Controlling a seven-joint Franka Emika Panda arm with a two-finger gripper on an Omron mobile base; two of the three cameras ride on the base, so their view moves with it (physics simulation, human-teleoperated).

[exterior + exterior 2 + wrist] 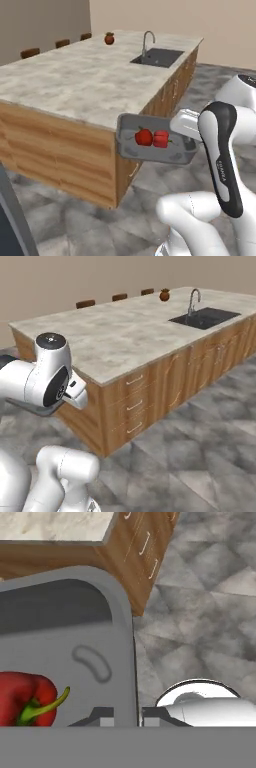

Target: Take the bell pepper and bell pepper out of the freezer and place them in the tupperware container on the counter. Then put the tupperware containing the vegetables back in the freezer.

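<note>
Tupperware container (131, 146) hangs just off the counter (75, 80) corner, both bell peppers (152, 138) inside. Your gripper (139, 718) is pinched tight on its rim. Next you carry it to the freezer.

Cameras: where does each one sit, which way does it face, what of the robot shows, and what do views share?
Left base view: behind the arm on its left, facing forward and down at the counter; arm at lower right carrying the tub with two peppers.
Right base view: behind the arm on its right, facing the counter's drawer side and sink; arm at lower left.
Hand view: on the hand, looking along the gripper, shut on the tub's rim; one pepper inside.
Shared: counter, sink and faucet in both base views; tub in left base and hand views.
</note>
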